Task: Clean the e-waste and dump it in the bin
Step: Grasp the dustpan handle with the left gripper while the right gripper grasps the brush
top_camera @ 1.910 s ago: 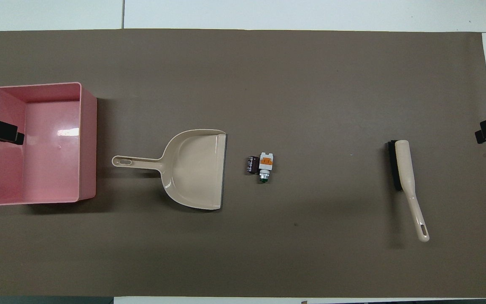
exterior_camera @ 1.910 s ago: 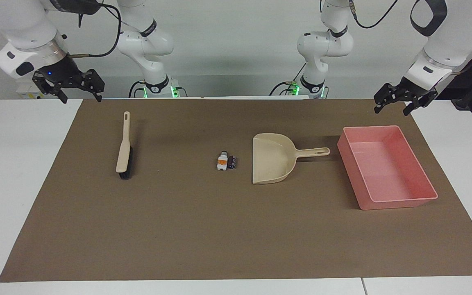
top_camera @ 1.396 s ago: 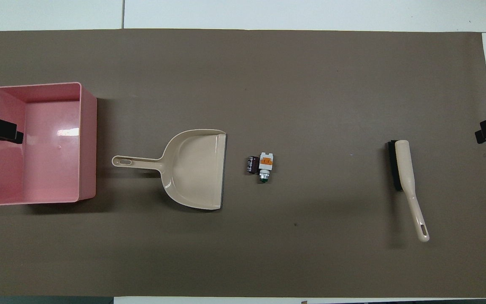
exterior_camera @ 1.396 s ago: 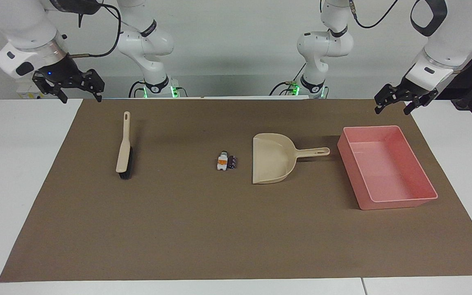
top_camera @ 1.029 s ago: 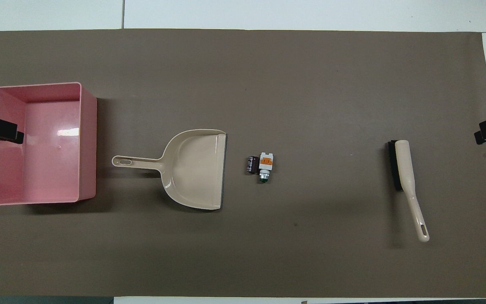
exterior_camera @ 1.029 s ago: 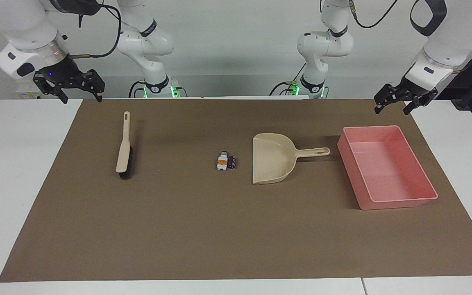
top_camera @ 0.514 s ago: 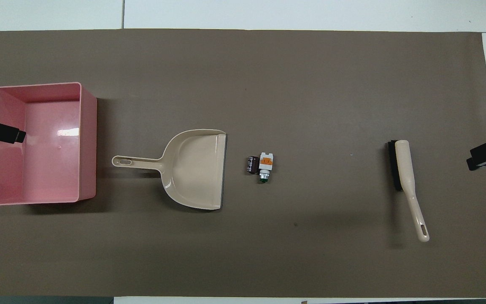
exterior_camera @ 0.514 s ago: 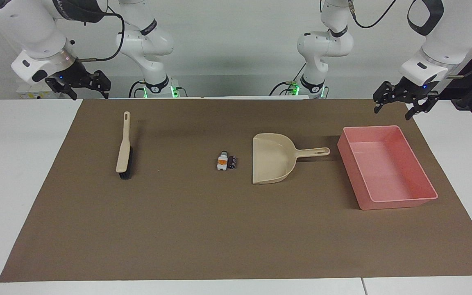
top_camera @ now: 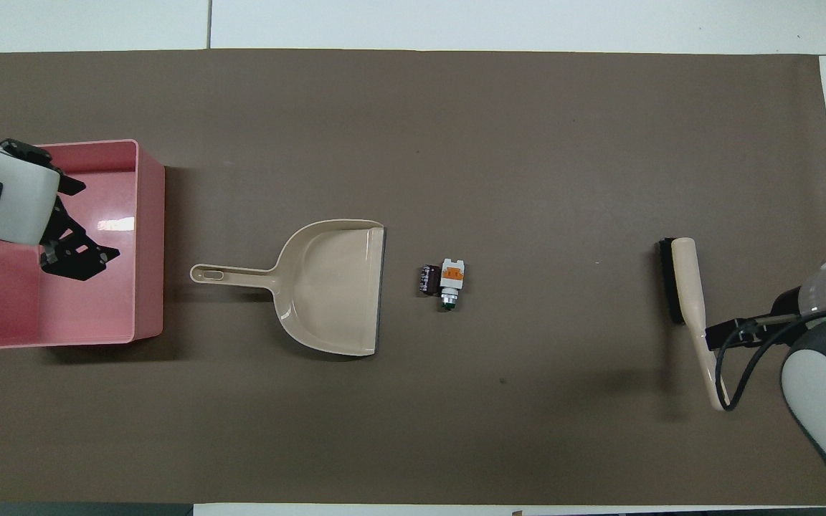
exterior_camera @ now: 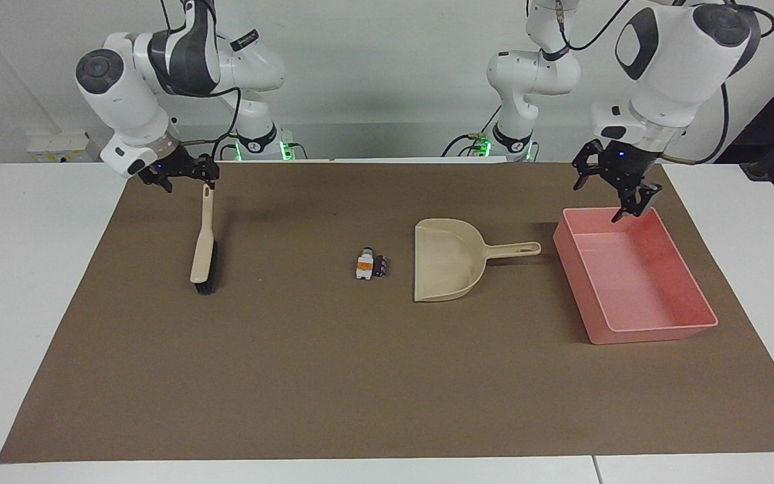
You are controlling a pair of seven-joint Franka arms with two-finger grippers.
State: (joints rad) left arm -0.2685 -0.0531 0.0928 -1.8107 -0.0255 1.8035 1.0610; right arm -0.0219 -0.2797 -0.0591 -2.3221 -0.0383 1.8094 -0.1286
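My left gripper hangs spread over the pink bin; my right gripper, also spread, hovers over the brush handle.

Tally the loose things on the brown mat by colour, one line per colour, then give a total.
Beige: 2, the dustpan and the brush
Pink: 1, the bin
White with an orange band: 1, an e-waste bit
Dark blackish-brown: 1, an e-waste bit
Total: 5
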